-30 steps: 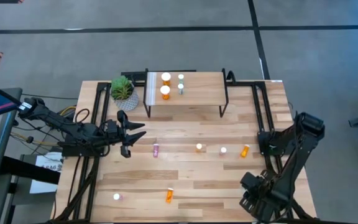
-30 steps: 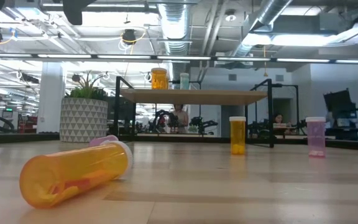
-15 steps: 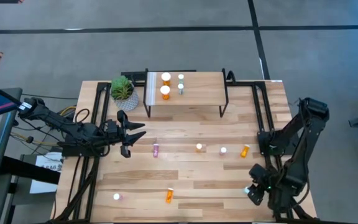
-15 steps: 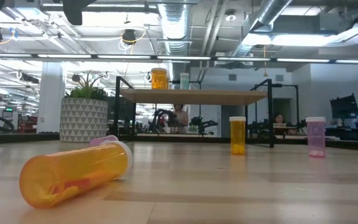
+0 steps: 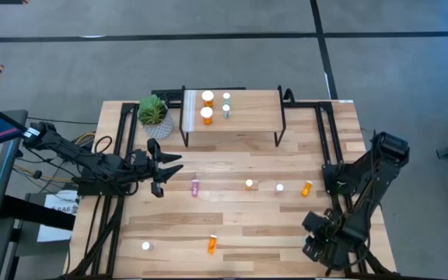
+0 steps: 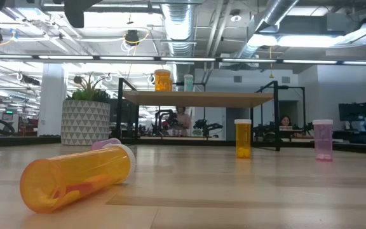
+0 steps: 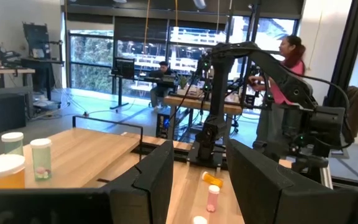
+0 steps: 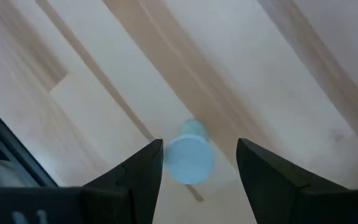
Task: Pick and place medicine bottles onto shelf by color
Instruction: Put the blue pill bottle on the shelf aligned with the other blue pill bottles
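Observation:
In the right wrist view a small bottle (image 8: 189,160) with a pale round cap stands upright on the wood. The fingers of my open right gripper (image 8: 199,144) point down on either side of it, apart from it. In the high view this gripper (image 5: 315,241) is near the table's near right corner and hides the bottle. My left gripper (image 5: 162,167) hangs open and empty at the table's left, pointing toward the right side. The shelf (image 5: 243,117) at the far middle carries two orange bottles (image 5: 207,115) and small teal ones (image 5: 226,110).
On the tabletop are a lying pink bottle (image 5: 195,187), an upright orange one (image 5: 249,184), an upright pink one (image 5: 279,187), a lying orange one (image 5: 306,188), another pink one (image 5: 145,246) and a lying orange one (image 5: 211,244). A potted plant (image 5: 153,113) stands left of the shelf.
My right arm has shifted at the table's near right corner, and its gripper has come down a little toward the tabletop, still open. The bottles and the shelf have stayed where they were.

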